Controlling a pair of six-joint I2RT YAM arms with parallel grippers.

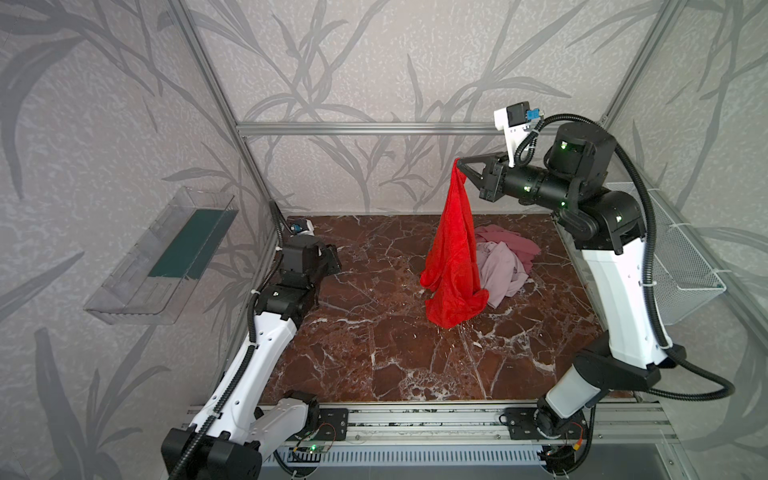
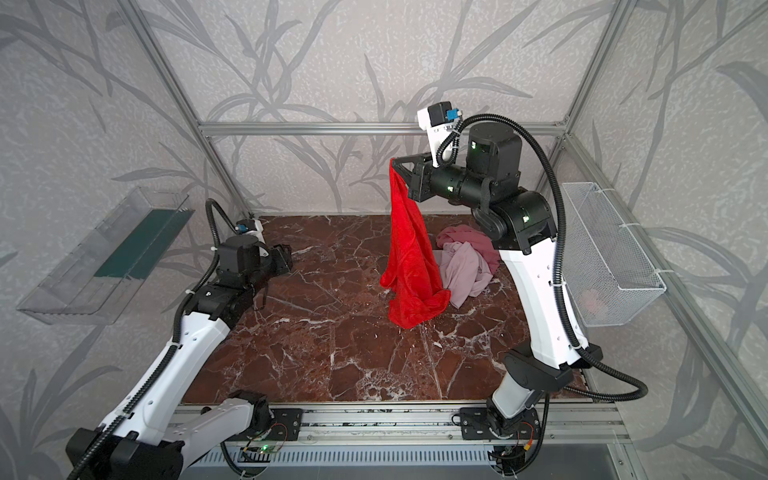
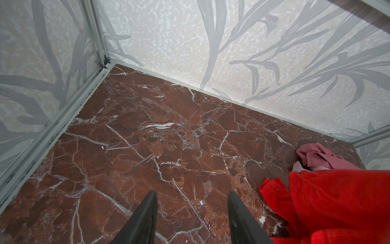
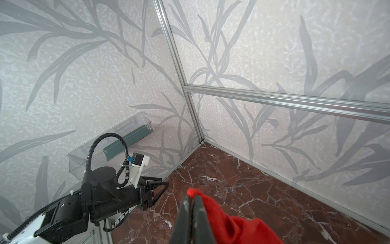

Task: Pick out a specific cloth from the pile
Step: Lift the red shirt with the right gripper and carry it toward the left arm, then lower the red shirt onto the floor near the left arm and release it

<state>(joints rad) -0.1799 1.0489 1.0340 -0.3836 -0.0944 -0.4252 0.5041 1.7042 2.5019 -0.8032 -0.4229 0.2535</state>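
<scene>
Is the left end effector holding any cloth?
No, the left end effector stands open over the marble tabletop, apart from the red cloth.

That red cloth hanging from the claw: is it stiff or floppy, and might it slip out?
Probably floppy: the red cloth hangs in limp folds from the right gripper. Likely light: a small pinch at one end holds it up. Its slight sheen suggests it might slip if tugged.

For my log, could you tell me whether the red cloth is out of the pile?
Out: the red cloth hangs from the right gripper, jaws shut, beside the pile; whether its hem touches anything is unclear.
</scene>
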